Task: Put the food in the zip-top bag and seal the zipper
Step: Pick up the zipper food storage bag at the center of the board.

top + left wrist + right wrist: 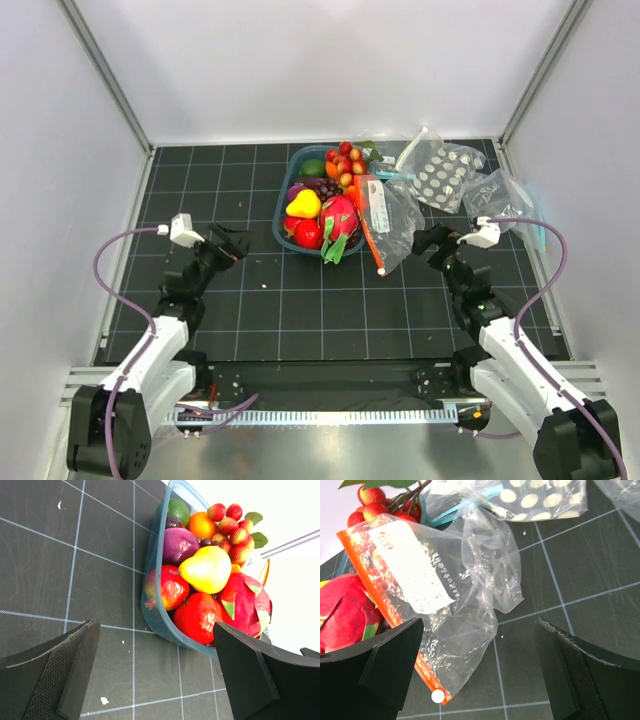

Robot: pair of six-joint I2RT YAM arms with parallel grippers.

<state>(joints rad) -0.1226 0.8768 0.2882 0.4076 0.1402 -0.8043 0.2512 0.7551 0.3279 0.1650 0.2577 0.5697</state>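
**A:** Where is the zip-top bag (pixel 395 215)?

**B:** Flat on the worktop (pixel 250 300), just right of the blue basket (pixel 283 222). The basket holds all the food (pixel 318 205). The bag's left edge touches the basket's right rim, beside the pink fruit (pixel 340 215).

**A:** Which way does it run?

**B:** The zipper (pixel 370 230) sets its long axis. The orange strip goes from far to near, leaning a little to the right at the near end, where a small white bead sits. The clear body spreads rightward from the strip.

**A:** Which arm is closer?

**B:** The right arm (pixel 490 320), clearly. The bag lies just left of the right jaws and slightly farther out, and the near end of its orange strip is the nearest part. The right jaws are spread wide with nothing between them.

**A:** And the left side?

**B:** The left arm (pixel 175 300) is on the other side of the basket. The left jaws are also spread wide and empty, and the food lies to their right and a bit farther away. The basket stands between them and the bag.

**A:** So how would you split the work?

**B:** I'd give the bag to the right arm, coming across the strip, and the fruit to the left. I can't tell whether the bag's mouth is already parted.
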